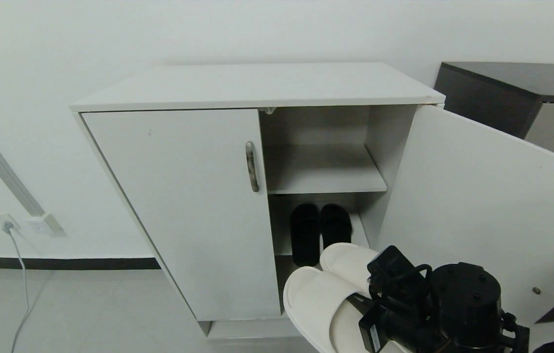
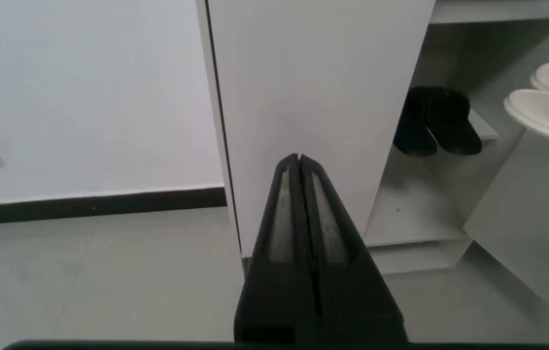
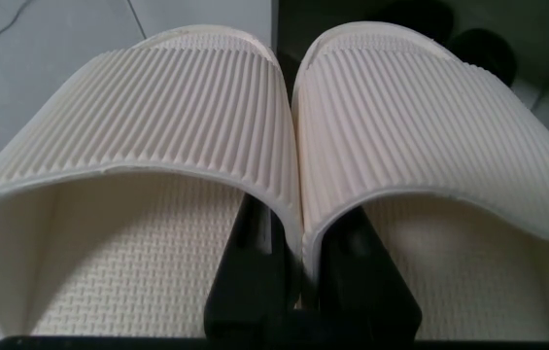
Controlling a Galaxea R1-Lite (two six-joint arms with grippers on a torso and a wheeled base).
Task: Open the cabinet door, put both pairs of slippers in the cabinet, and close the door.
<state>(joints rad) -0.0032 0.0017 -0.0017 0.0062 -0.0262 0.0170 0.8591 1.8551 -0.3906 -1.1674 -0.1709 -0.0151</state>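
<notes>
Pinching the white slippers (image 1: 326,289) side by side, right gripper (image 3: 293,277) had their toes aimed into the cabinet (image 1: 257,88); left gripper (image 2: 298,209) jaws were pressed together.

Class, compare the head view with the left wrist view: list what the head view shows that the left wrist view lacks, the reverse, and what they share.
Head view adds: the cabinet top, the handle of the closed door, and dark furniture to the robot's right. Left wrist view adds: the left pincer, shut. Shared: that closed door, the black slippers inside, and the white slippers outside.
</notes>
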